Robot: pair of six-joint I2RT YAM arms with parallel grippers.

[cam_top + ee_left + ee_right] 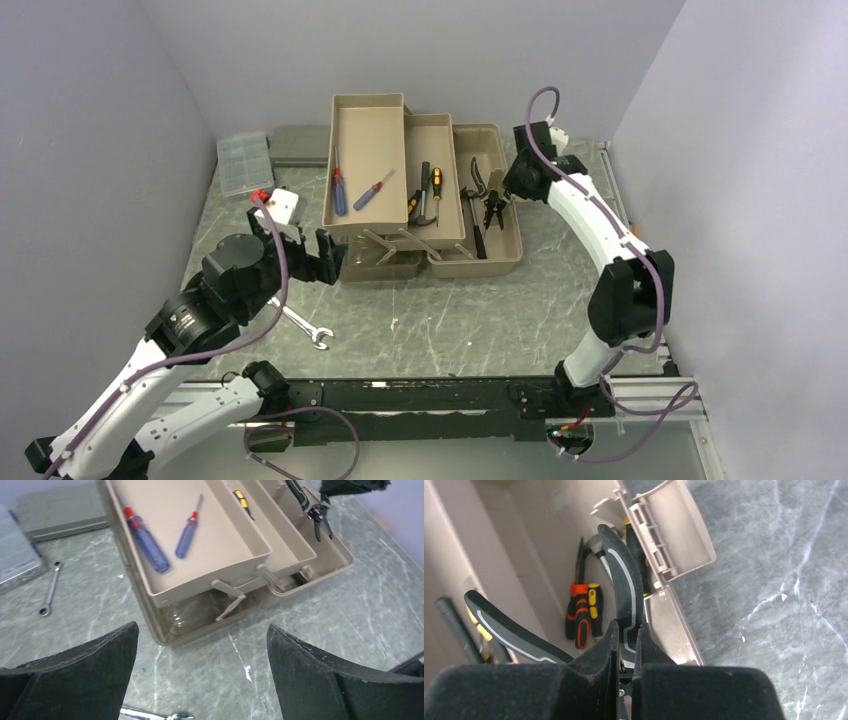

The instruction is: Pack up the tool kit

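The taupe toolbox (482,267) stands open mid-table with its trays (368,125) folded out to the left. Two blue screwdrivers (147,542) lie in the top tray. A hammer and yellow-handled tools (428,192) lie in the second tray. My right gripper (626,626) is shut on one black, grey-striped handle of the pliers (623,577). It holds them above the box's bottom compartment (492,208). An orange-handled tool (580,615) lies below. My left gripper (202,627) is open over bare table just in front of the box, with nothing between its fingers (107,655).
A silver wrench (305,328) lies on the table under my left wrist. A small spanner (50,587) lies to the left of the box. A clear organiser box (243,163) and a flat grey case (300,145) sit at the back left. Walls close in on three sides.
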